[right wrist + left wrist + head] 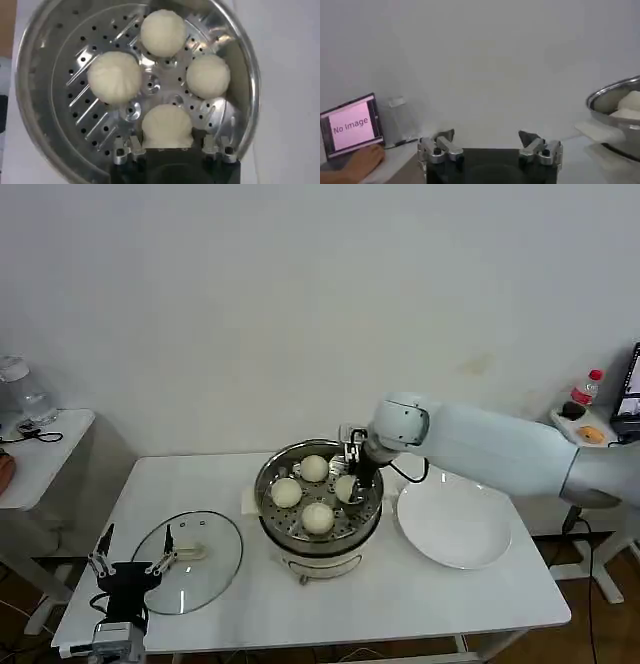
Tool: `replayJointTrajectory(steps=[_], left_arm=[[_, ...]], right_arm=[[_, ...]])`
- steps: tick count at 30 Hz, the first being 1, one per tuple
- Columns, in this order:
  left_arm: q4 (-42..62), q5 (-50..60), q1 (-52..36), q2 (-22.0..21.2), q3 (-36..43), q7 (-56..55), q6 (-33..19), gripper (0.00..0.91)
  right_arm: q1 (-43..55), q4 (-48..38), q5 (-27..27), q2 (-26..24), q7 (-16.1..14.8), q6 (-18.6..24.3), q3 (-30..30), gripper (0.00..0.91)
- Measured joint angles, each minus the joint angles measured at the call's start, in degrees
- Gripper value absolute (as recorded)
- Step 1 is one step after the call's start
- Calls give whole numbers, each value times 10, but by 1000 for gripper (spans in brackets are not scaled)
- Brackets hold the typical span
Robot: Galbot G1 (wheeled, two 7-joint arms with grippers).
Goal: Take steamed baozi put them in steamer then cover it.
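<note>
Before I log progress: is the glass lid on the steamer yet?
No, the lid lies on the table left of the open steamer.

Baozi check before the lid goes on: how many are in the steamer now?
4, all on the perforated tray of the steamer: one baozi between the right claw's fingers, one beside it, one opposite, one on the other side. None on the plate.

Right gripper (352, 474) fingers spread, arm outstretched; left gripper (133, 556) parked high, fingers apart
</note>
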Motion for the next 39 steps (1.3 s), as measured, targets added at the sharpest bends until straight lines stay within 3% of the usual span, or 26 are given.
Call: replayJointTrajectory(steps=[6, 7, 24, 35, 39], left_arm=[[0, -1, 0, 0, -1, 0, 0, 907], [0, 0, 0, 0, -1, 0, 0, 907], [-1, -1, 0, 0, 0, 0, 0, 907], [2, -1, -1, -2, 5, 0, 1, 907], [0, -1, -2, -2, 6, 0, 1, 907]], right_arm=[[-7, -13, -12, 8, 0, 1, 4, 665], [-8, -15, -13, 8, 0, 1, 5, 907], [-5, -3, -10, -7, 19, -7, 39, 907], [3, 74, 34, -55, 53, -24, 87, 907], [-6, 107, 44, -74, 81, -26, 111, 907]])
